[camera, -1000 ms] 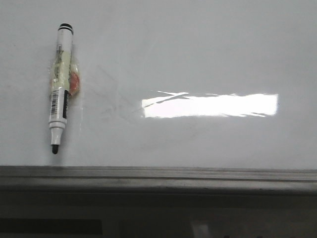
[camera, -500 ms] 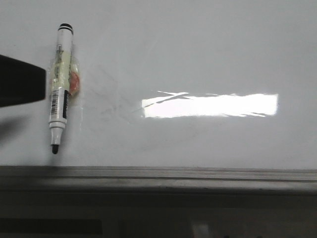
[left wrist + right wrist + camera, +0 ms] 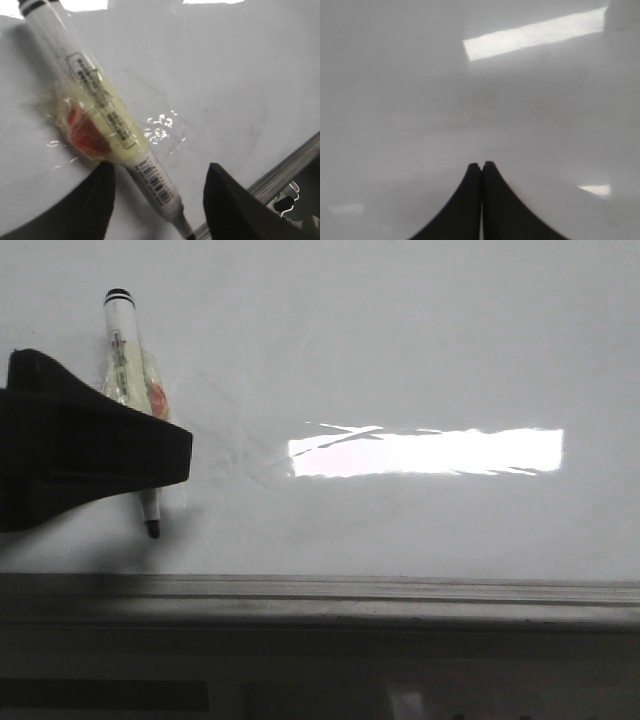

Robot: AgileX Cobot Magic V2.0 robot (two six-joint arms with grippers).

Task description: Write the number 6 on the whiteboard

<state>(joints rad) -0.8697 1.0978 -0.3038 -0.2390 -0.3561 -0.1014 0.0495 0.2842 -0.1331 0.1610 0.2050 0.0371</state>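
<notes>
The marker (image 3: 105, 117) carries a printed label panel and a barcode on its white barrel, but the print is too blurred to read; yellowish tape with a red patch wraps its middle. It lies on the whiteboard (image 3: 400, 350), tip toward the grey rail (image 3: 400, 592), black cap end away from it. The left hand (image 3: 150, 465) reaches in low from the left edge, its fingers (image 3: 227, 200) spread to either side of the marker's barcode end, not yet clamped on it. No stroke of a 6 shows on the board. A bright glare strip (image 3: 425, 452) lies right of that hand. The right hand (image 3: 481, 167) hovers over bare board, fingers pressed together.
</notes>
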